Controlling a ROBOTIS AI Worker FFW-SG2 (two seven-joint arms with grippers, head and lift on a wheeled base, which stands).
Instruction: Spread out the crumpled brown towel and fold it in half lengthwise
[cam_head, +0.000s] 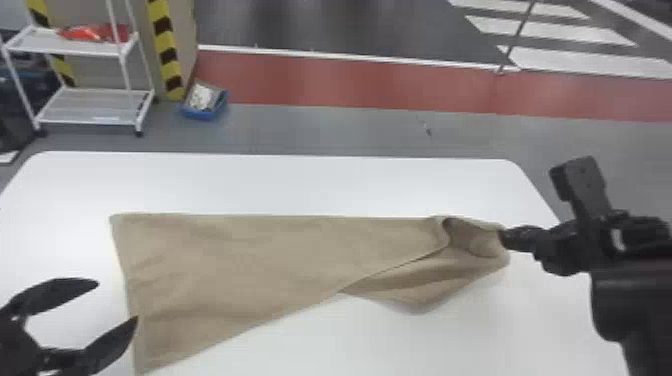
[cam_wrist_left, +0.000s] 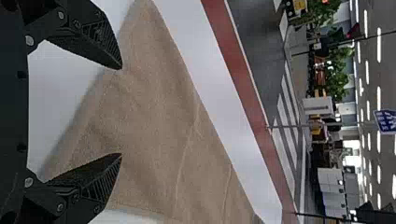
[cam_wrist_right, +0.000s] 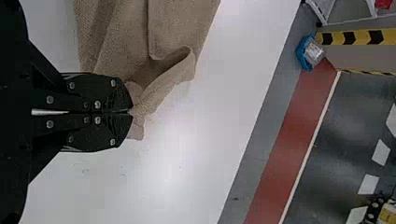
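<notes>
The right hand (cam_wrist_right: 130, 112) pinches the brown towel (cam_head: 240, 260) by its end, probably to keep tension while straightening it — the cloth stretches across the surface (cam_head: 250, 185) toward the spread left hand (cam_wrist_left: 122, 112).

A strip of white table (cam_head: 280, 185) offers passage along the far side of the brown towel (cam_head: 240, 260), and a second opening spreads on the near side, between the towel's slanting edge and the right arm (cam_head: 640, 305). The right gripper (cam_head: 504, 239), closed on the cloth, blocks the right end beside a raised fold (cam_head: 467, 237). The left gripper (cam_head: 118, 301), fingers parted, stands at the left edge.
</notes>
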